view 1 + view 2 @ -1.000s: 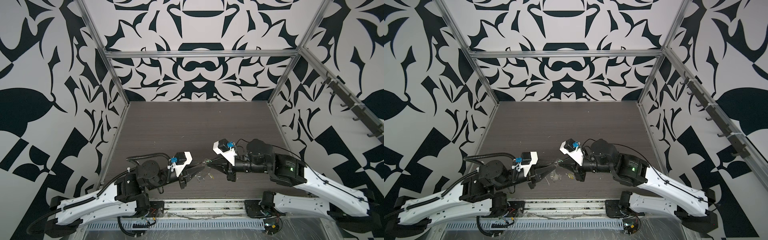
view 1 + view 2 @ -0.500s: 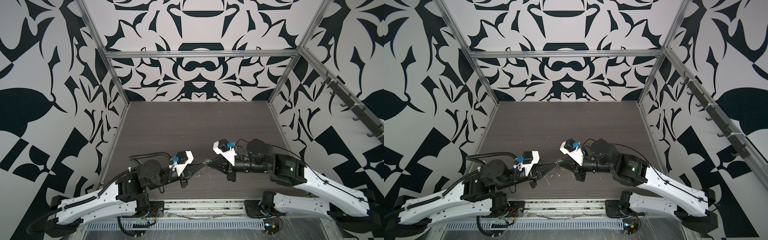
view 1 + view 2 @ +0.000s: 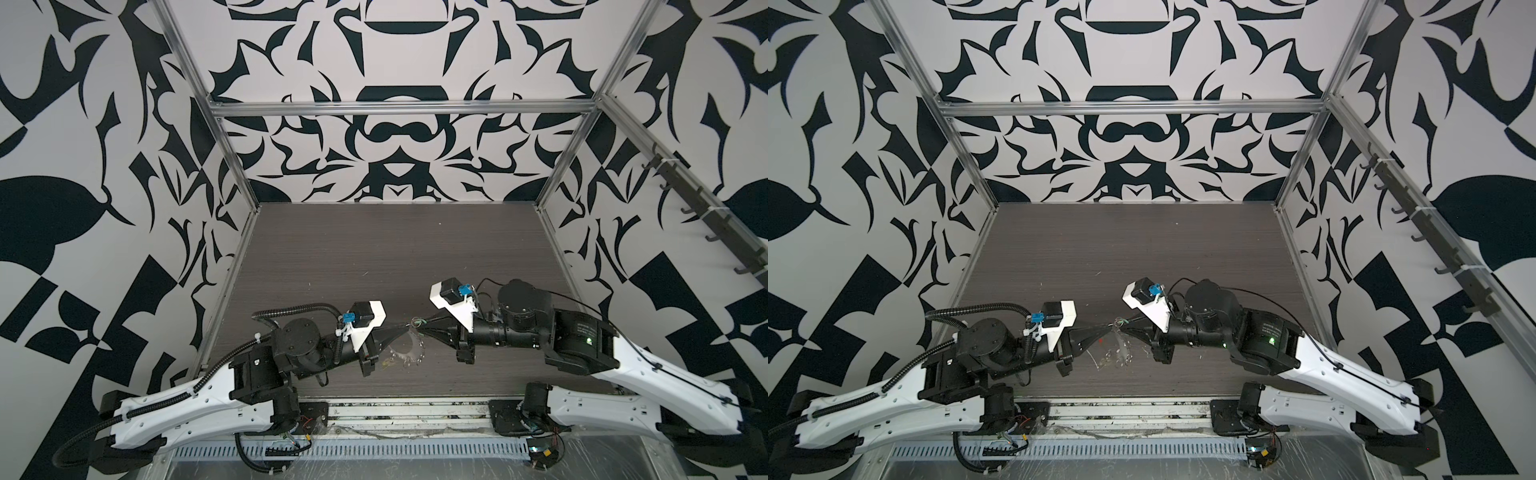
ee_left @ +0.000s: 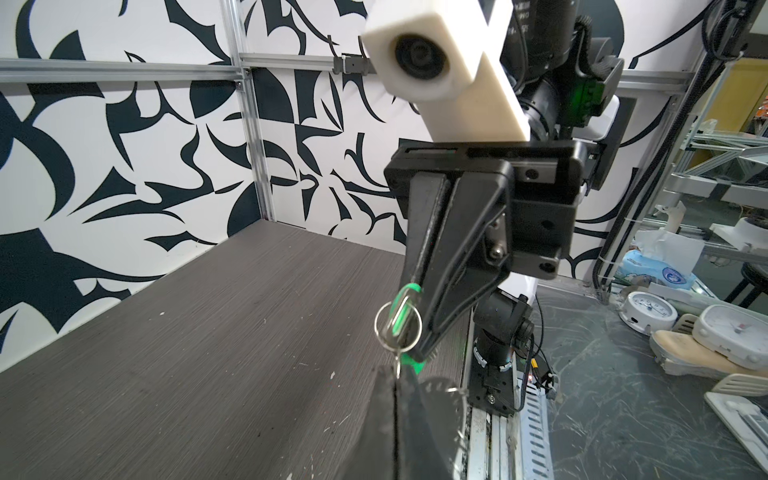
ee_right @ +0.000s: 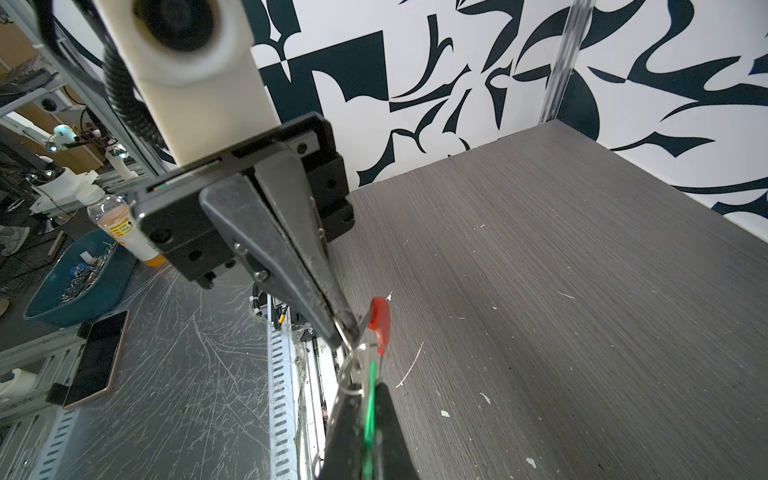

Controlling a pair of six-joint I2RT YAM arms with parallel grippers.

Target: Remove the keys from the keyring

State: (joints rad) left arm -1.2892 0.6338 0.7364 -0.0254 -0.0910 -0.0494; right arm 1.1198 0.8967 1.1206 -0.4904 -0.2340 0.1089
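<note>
My two grippers meet tip to tip above the front middle of the table. The right gripper (image 3: 420, 328) (image 5: 365, 415) is shut on the green tag (image 5: 370, 395) of a key, whose small split ring (image 4: 397, 326) hangs at its tip. The left gripper (image 3: 405, 327) (image 4: 397, 386) is shut on the keyring wire beside its red sleeve (image 5: 380, 318). The thin keyring hoop (image 3: 415, 351) (image 3: 1119, 353) droops below both tips, with more keys and a faint yellow tag (image 3: 387, 364) at its low end.
White flecks (image 5: 482, 397) lie scattered over the dark wood table (image 3: 374, 257). Patterned walls close the back and both sides. A metal rail (image 3: 407, 415) runs along the front edge. Outside the cell are a blue bin (image 5: 75, 286), a phone (image 5: 97, 361) and clocks (image 4: 648, 307).
The left gripper has shut its jaws on the keyring wire. The right gripper has stayed shut and still.
</note>
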